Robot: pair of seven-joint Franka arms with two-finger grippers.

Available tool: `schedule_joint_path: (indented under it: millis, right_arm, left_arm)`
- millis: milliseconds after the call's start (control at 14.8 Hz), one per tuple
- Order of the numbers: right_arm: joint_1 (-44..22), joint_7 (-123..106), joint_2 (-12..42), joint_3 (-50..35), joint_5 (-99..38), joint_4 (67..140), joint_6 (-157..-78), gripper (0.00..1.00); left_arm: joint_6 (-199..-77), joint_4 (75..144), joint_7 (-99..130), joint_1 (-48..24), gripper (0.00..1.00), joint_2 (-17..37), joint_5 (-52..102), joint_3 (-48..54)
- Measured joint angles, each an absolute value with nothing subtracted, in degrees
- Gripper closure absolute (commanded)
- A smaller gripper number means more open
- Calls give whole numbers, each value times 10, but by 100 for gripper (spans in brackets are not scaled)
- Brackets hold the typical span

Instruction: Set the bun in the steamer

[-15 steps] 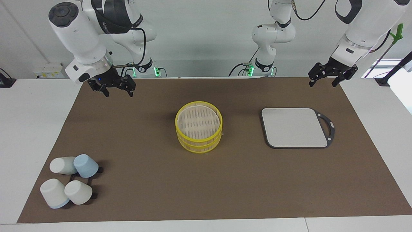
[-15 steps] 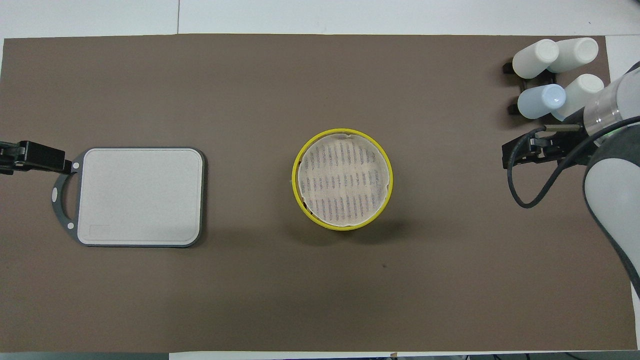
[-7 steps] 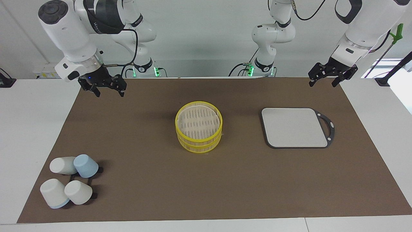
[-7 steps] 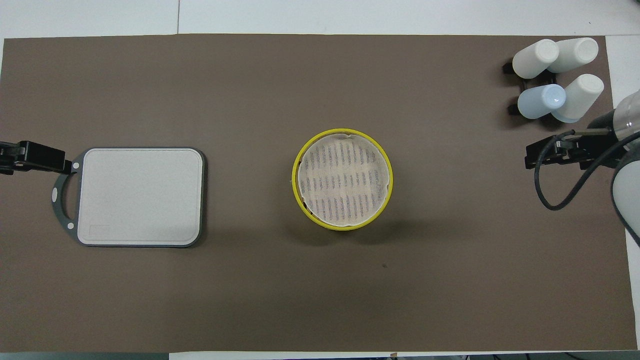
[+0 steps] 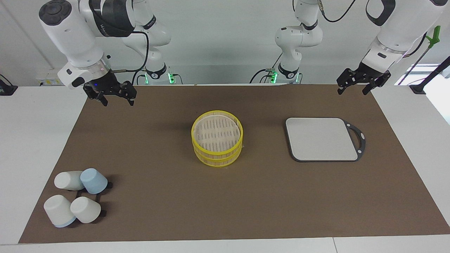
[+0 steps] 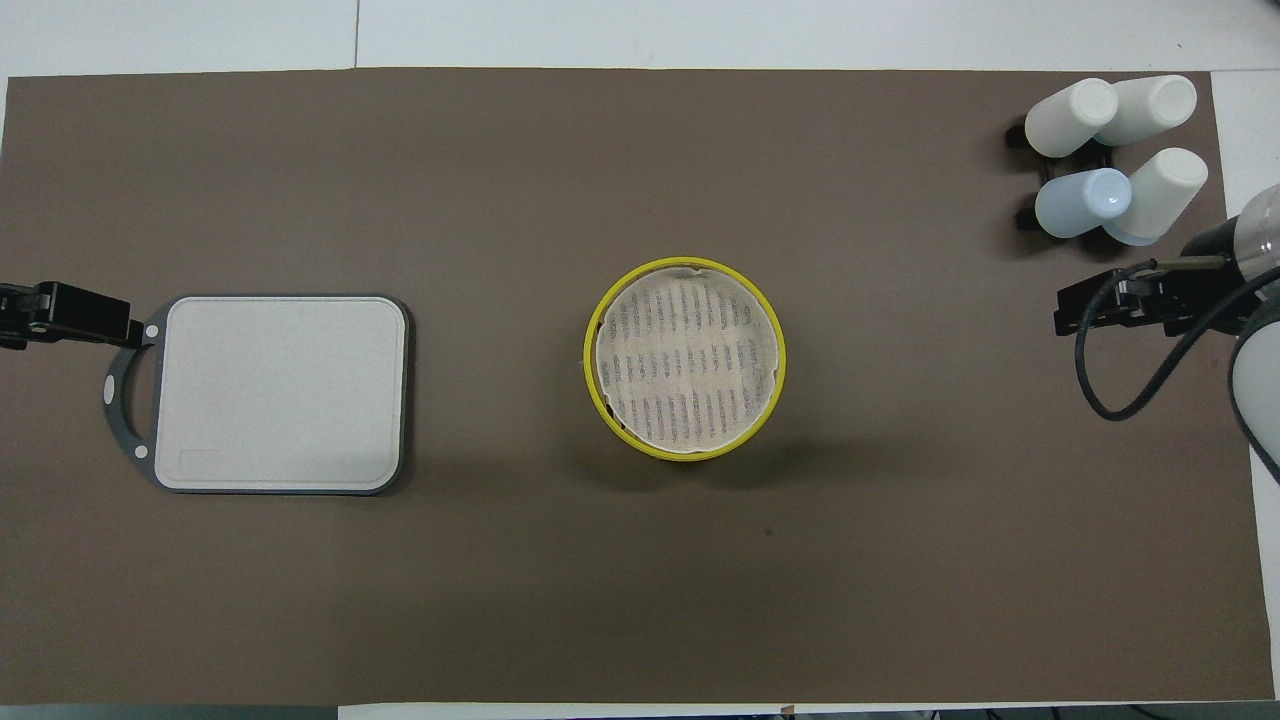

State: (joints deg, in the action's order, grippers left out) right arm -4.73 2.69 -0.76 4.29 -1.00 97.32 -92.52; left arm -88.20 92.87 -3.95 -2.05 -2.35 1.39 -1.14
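The right gripper (image 5: 114, 99) has drawn back over the last second, from a spot further in over the brown mat to about the middle of the tabletop's side at the right arm's end; it now hangs there with its fingers spread apart and nothing between them. The left gripper (image 5: 355, 88) has not moved: it waits raised at about the middle of the tabletop's side at the left arm's end, fingers likewise parted and empty. The steamer (image 5: 217, 143) stands upright at the centre of the tabletop, its two yellow-rimmed tiers stacked and its open top facing straight up; being round, it has no long axis. Its pale liner is bare in both views. No bun is visible anywhere, in the steamer, on the grey board (image 5: 321, 139) or among the cups (image 5: 77, 196), so its position cannot be reported. Judgement: the retreat reads as an arm returning to rest, yet placement cannot be confirmed.
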Motion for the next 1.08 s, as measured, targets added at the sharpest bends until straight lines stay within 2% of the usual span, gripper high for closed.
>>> schedule_joint_path:
  millis: [1078]
  right_arm:
    - [-33, 1, -9, 44, -1, 969, -944, 0]
  left_arm:
    - [-882, 929, -40, -20, 0, -23, 14, -11]
